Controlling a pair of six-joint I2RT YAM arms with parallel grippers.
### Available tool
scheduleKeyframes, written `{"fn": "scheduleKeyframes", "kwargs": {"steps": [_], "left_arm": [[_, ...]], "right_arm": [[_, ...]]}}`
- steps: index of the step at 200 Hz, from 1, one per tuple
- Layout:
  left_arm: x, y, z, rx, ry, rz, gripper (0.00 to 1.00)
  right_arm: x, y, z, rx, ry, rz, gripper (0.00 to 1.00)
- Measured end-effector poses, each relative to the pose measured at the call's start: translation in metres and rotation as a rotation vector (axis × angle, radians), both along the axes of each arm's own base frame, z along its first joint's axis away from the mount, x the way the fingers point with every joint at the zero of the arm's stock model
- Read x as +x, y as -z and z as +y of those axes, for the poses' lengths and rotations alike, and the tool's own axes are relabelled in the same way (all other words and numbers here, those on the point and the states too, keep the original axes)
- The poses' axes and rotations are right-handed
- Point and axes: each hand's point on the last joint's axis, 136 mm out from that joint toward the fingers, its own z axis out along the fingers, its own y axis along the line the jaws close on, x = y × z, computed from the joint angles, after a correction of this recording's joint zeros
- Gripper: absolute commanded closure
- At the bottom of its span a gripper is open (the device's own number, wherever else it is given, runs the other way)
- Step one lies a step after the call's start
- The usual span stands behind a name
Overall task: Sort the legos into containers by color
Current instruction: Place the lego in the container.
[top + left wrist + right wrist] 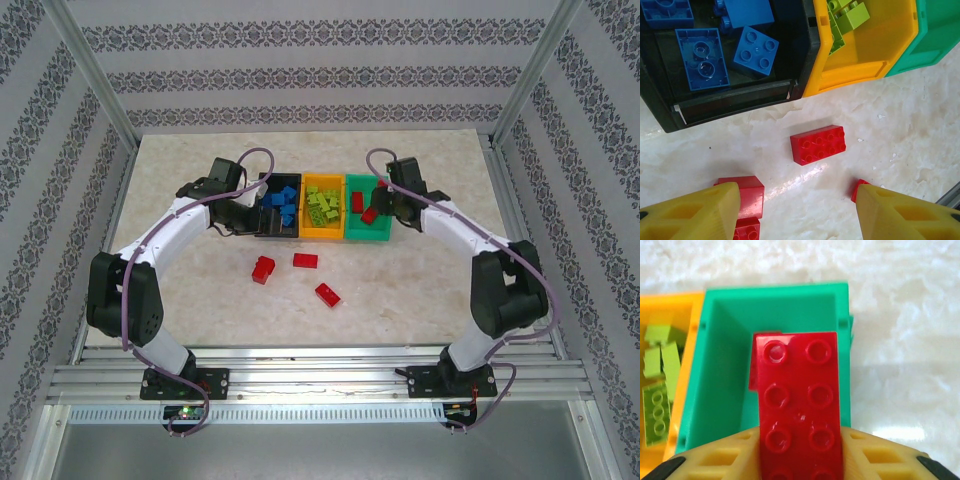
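Note:
Three containers stand in a row: black (268, 232), orange-yellow (322, 235) and green (368, 238). Blue legos (756, 50) lie in the black one and lime legos (847, 15) in the orange-yellow one. My right gripper (800, 440) is opening around a long red lego (797, 390), held over the green container (720, 365), where another red lego (753, 370) peeks out beneath. My left gripper (797, 197) hangs open above the table just in front of the black container (735, 100), with nothing between its fingers. Below it lie a red lego (818, 145) and three more at the fingertips (747, 192).
Four red legos (263, 268) lie loose on the marble-patterned table in front of the containers. Metal frame posts and patterned walls close in the sides and back. A rail runs along the near edge by the arm bases.

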Motion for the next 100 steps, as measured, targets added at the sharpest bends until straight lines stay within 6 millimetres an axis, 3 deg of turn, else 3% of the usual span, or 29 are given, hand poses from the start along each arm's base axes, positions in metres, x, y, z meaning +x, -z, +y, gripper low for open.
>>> {"fn": "scheduleKeyframes", "kwargs": {"steps": [31,47,79,100], "left_arm": [[0.000,0.000,0.000,0.001,0.001,0.002,0.37],[0.000,0.000,0.000,0.002,0.003,0.001,0.37],[0.000,0.000,0.000,0.002,0.003,-0.001,0.37],[0.000,0.000,0.000,0.001,0.003,-0.001,0.37]], "right_arm": [[0.025,-0.006,0.007,-0.003,-0.026,-0.014,0.47],[0.030,-0.005,0.009,-0.011,-0.039,-0.012,0.46],[0.024,0.002,0.012,-0.002,-0.053,0.009,0.46],[0.008,0.013,0.018,-0.007,-0.075,0.038,0.46]]}}
